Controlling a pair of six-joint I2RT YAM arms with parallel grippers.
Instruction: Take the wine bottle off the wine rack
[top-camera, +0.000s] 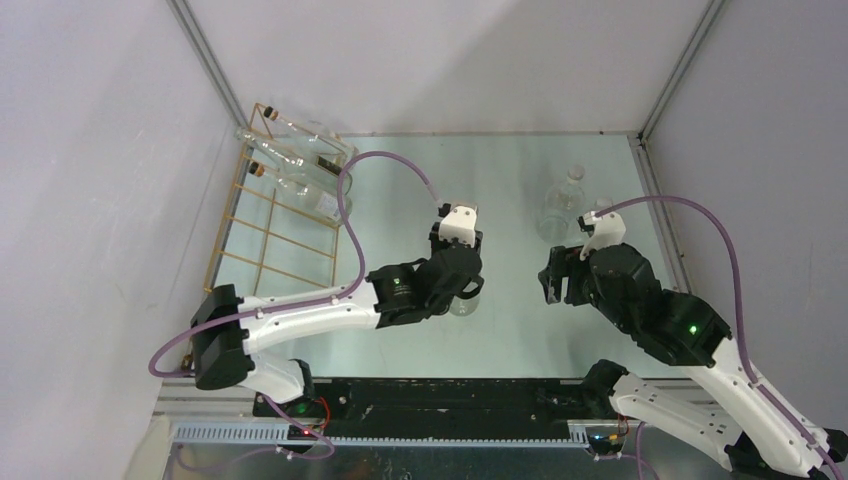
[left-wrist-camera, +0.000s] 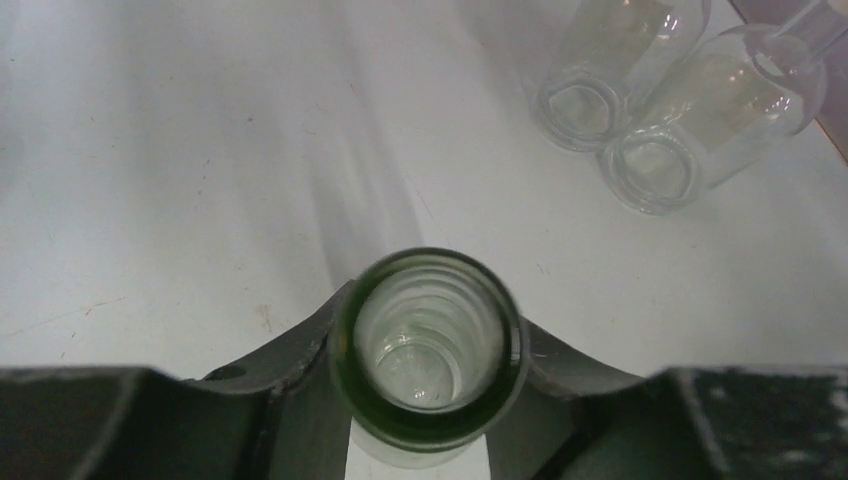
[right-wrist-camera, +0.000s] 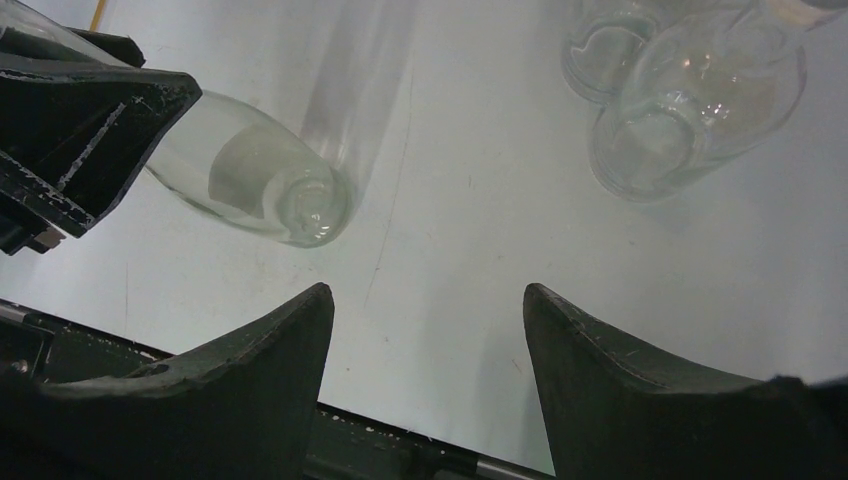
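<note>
The gold-tan wire wine rack (top-camera: 262, 235) lies along the left wall, with clear bottles (top-camera: 298, 165) across its far end. My left gripper (top-camera: 462, 280) is at mid-table, away from the rack, shut on a clear wine bottle (top-camera: 466, 298). The left wrist view looks straight down that bottle (left-wrist-camera: 430, 345), which fills the gap in the left gripper (left-wrist-camera: 430, 350). In the right wrist view the bottle (right-wrist-camera: 260, 185) slants with its base low by the table; whether it touches I cannot tell. My right gripper (right-wrist-camera: 427, 300) stands open and empty, to the right of the bottle (top-camera: 560, 290).
Two clear bottles (top-camera: 563, 205) stand at the back right of the table, also seen as bottles (right-wrist-camera: 690, 100) in the right wrist view. White walls close in the left, back and right sides. A black rail (top-camera: 440, 400) runs along the near edge.
</note>
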